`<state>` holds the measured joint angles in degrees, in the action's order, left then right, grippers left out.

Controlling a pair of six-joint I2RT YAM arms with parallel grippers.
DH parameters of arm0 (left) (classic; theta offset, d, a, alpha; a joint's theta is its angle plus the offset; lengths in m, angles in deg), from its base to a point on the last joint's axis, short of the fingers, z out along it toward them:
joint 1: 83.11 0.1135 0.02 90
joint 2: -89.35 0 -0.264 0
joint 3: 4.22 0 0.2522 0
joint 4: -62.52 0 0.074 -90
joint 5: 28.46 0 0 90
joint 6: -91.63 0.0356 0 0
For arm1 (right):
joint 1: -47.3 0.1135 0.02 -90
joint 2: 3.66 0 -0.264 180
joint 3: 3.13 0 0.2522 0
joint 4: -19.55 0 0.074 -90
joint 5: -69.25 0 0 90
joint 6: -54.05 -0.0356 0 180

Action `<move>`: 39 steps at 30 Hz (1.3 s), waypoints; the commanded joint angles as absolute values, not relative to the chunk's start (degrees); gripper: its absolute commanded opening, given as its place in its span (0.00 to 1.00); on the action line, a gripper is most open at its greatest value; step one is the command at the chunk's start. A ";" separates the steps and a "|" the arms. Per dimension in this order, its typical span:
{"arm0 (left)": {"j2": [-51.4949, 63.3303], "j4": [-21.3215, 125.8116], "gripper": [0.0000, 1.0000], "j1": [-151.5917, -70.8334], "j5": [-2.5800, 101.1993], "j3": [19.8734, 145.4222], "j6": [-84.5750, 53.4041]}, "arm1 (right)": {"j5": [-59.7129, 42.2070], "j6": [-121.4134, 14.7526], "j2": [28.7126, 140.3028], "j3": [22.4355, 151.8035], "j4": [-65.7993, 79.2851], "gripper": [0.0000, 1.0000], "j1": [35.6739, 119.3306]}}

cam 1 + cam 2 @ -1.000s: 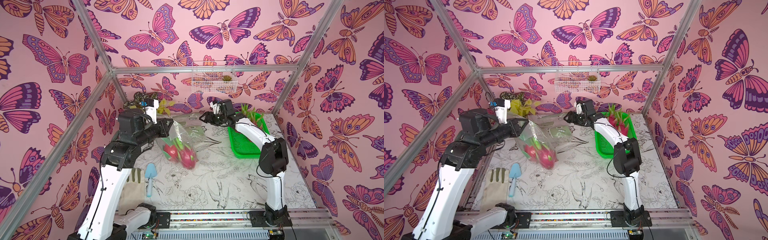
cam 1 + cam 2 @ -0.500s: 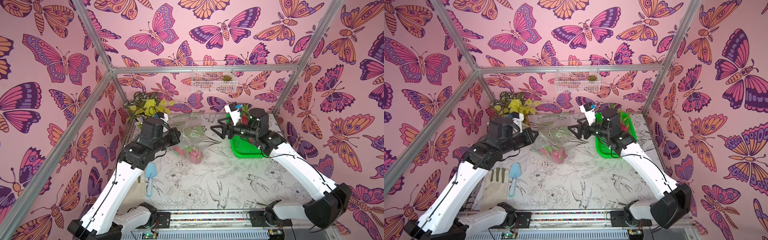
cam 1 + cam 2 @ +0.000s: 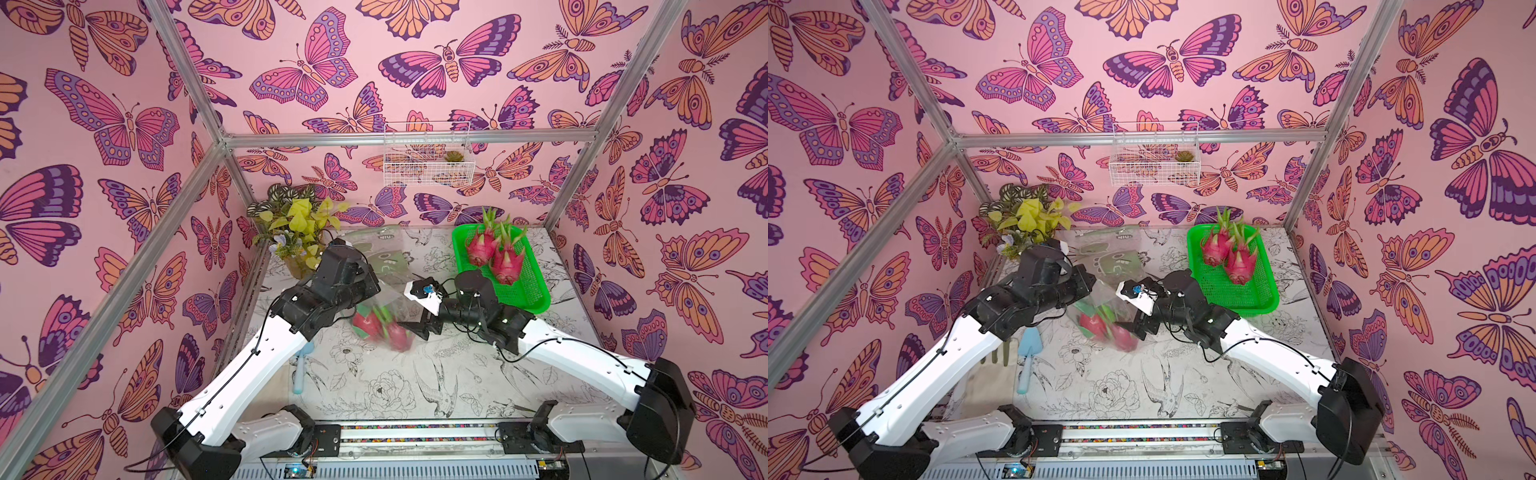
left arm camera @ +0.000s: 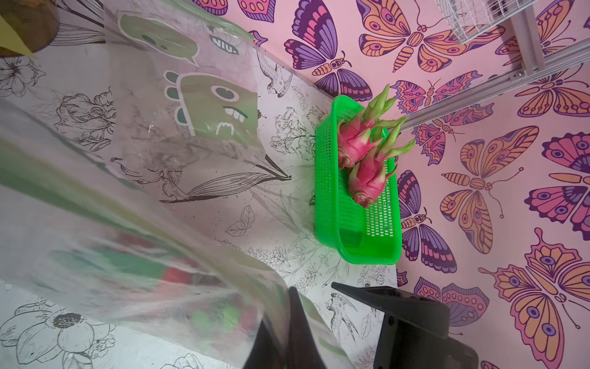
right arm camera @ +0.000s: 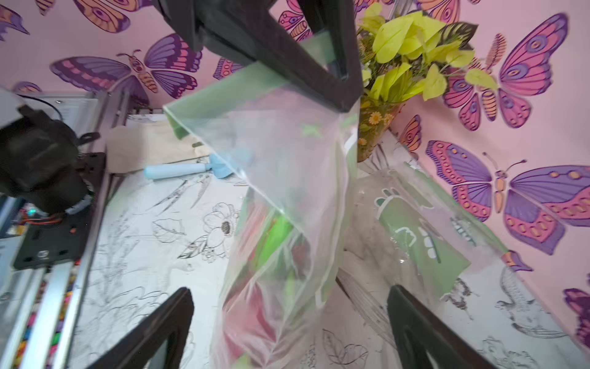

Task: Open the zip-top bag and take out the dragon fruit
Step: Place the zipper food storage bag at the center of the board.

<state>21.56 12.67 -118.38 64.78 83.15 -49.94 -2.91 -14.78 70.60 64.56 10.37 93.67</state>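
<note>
left jaws pinch the clear zip-top bag [image 3: 390,297] holding two blurred magenta, green-scaled dragon fruit [image 3: 397,337]; right jaws spread.

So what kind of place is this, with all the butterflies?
Probably a robot practice booth, dressed up like a garden: butterfly wallpaper on a metal frame, two robot arms mounted on a rail, plus a potted plant and a little blue trowel.

left claw [image 3: 1090,290] pinching bag [image 3: 1115,301] | right claw [image 3: 1136,330] spread beside it
</note>
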 commanded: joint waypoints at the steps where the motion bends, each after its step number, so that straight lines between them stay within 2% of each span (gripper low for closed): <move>1: 20.77 16.85 0.00 -119.10 66.44 83.81 -51.36 | -10.56 -10.36 71.02 65.12 20.19 0.97 94.41; 6: 19.53 17.14 0.00 -119.65 65.51 84.16 -51.63 | -9.14 -10.20 73.59 66.75 22.20 0.96 94.51; 8: 19.30 17.25 0.00 -119.76 65.28 84.21 -51.61 | -9.00 -10.25 74.77 68.04 21.87 0.90 94.59; 9: 19.22 17.26 0.00 -119.72 65.15 84.18 -51.54 | -8.41 -10.50 75.29 68.64 21.66 0.84 94.57; 11: 19.26 17.33 0.00 -119.76 64.88 84.34 -51.05 | -6.16 -10.95 75.83 69.46 21.35 0.65 94.60; 12: 19.45 17.30 0.00 -119.73 64.79 84.37 -50.80 | -5.37 -11.26 75.96 69.72 21.40 0.49 94.57; 14: 19.97 17.32 0.10 -119.63 64.88 84.43 -49.78 | -6.01 -12.63 76.01 69.93 22.15 0.06 94.56; 15: 20.37 17.30 0.17 -119.61 64.88 84.46 -49.01 | -6.90 -13.41 75.90 69.91 22.34 0.00 94.50; 19: 22.70 18.95 0.48 -119.34 63.89 84.02 -43.29 | -8.49 -14.57 74.61 69.87 22.16 0.00 94.35; 22: 25.62 20.19 0.56 -118.98 63.26 84.33 -32.84 | -4.64 -18.57 73.24 70.19 20.55 0.00 91.34; 26: 32.49 23.33 0.61 -116.55 65.35 81.64 -20.65 | 1.09 -24.62 71.86 70.71 17.30 0.00 86.00; 29: 38.53 30.03 0.63 -112.65 61.93 75.74 -15.30 | 5.91 -27.36 71.23 70.92 14.71 0.00 82.63; 35: 40.74 39.41 0.65 -104.10 47.79 64.85 -11.13 | 17.39 -35.12 70.29 70.37 13.00 0.00 73.87; 39: 40.26 53.33 0.65 -102.66 41.70 53.20 -8.57 | 19.15 -35.26 68.71 69.74 10.19 0.00 70.57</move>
<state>40.86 43.13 -103.30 49.44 59.58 -12.65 14.03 -32.50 71.39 68.23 11.07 71.97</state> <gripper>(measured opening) 0.648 0.054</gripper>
